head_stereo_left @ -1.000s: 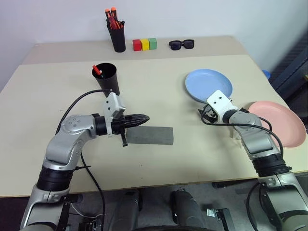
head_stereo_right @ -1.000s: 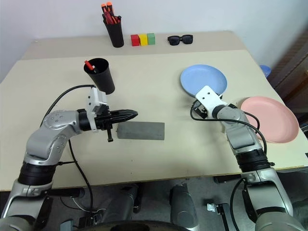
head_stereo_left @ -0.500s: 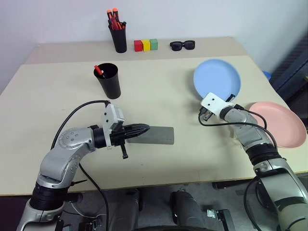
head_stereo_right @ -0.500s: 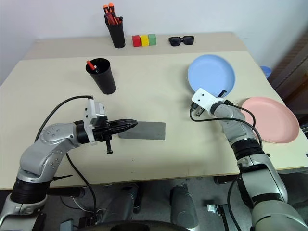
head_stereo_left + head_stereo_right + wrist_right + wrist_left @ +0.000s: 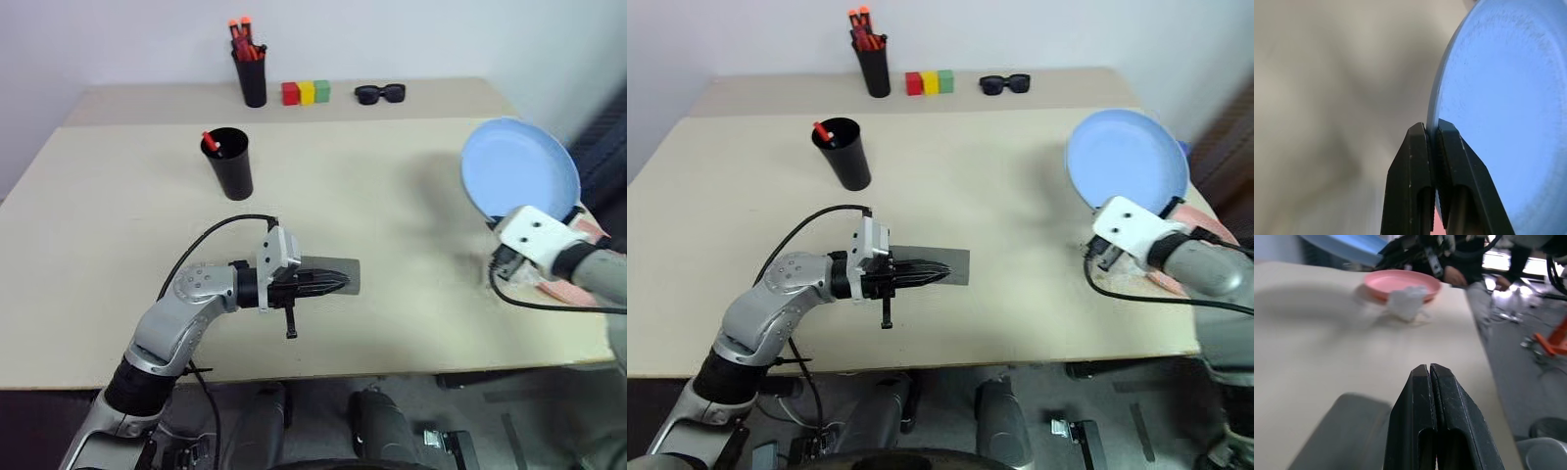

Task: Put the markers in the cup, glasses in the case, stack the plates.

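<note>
Left gripper [image 5: 338, 283] pinched together, empty, over grey case [image 5: 958, 264], near centre. Right gripper [image 5: 1432, 128] clamped on blue plate [image 5: 519, 169] rim, lifted, tilted, near right, above pink plate [image 5: 1403, 283]. Plate likely light, stiff, slippery: rim pinch suits.

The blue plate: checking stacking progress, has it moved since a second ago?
Yes. The blue plate is lifted off the table, tilted, moved toward the pink plate.
</note>
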Robot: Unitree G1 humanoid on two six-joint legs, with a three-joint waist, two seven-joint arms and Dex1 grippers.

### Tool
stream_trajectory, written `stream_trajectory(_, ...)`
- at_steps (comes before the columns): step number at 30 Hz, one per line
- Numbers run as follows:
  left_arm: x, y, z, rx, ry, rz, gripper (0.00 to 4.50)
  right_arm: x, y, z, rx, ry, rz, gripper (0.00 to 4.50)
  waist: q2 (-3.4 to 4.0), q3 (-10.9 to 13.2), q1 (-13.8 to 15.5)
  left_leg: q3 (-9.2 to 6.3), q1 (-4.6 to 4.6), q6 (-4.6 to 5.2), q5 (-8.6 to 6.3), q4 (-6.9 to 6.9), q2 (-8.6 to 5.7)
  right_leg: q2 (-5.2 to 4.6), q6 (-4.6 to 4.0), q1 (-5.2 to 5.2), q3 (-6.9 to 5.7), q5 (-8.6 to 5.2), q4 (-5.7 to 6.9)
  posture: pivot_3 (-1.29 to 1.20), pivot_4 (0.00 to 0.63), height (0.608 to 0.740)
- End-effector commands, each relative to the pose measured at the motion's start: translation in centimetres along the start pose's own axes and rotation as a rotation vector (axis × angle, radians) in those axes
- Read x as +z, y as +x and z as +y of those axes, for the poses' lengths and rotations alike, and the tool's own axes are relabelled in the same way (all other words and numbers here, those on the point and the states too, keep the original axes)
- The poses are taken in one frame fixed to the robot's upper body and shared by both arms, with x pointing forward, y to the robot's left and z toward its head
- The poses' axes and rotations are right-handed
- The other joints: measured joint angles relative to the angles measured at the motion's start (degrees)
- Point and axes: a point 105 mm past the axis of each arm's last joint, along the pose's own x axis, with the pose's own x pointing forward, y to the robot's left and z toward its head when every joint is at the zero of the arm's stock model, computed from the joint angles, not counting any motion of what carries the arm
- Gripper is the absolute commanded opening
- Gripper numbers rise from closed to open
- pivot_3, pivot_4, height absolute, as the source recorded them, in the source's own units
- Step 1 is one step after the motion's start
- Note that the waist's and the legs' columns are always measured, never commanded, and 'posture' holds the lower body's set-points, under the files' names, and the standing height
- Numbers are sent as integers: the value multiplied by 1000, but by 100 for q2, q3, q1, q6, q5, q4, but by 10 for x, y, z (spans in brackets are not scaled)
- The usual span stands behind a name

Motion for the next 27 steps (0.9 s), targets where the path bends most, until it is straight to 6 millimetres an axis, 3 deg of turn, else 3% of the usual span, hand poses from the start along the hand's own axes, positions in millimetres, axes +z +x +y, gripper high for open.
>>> stream_trajectory(1,4,10,-3,-73,52,-14,0,-9,-34,-11,-56,22,68,31,9,-6,-19,2,2,1,-1,0,4,2,-3,4,0,2,-7,0,150,740)
stream_trajectory(4,4,17,-5,-110,63,-20,0,-31,-46,-1,-49,24,163,31,16,-10,-8,9,-4,7,-5,-1,3,-3,-5,3,3,3,-22,0,150,740)
stream_trajectory(7,4,21,-5,-124,73,-25,0,-50,-45,3,-73,29,229,31,16,-11,-7,10,-6,10,-6,0,1,-6,-5,1,4,3,-24,0,150,740)
stream_trajectory(12,4,21,-3,-112,81,-26,0,-60,-37,5,-83,104,227,31,18,-11,13,10,-7,10,-6,1,0,-9,-5,1,4,3,-25,0,150,740)
stream_trajectory(13,4,21,-3,-106,81,-28,0,-62,-36,4,-85,97,233,642,17,-11,12,9,-7,10,-6,0,0,-9,-5,2,4,3,-25,0,150,740)
stream_trajectory(15,5,17,-2,-87,79,-27,0,-62,-34,1,-84,90,230,1391,18,-11,18,8,-8,10,-6,0,-1,-9,-5,2,4,3,-25,0,150,740)
stream_trajectory(19,4,11,-1,-47,74,-20,0,-54,-28,-7,-106,104,184,3350,19,-12,9,5,-7,10,-6,-1,0,-9,-5,1,4,3,-26,0,150,740)
stream_trajectory(27,8,10,1,-19,66,-33,0,-51,-39,-7,-59,196,132,3350,18,-11,23,2,-11,12,-7,0,-4,-11,-3,3,0,2,-28,0,150,740)
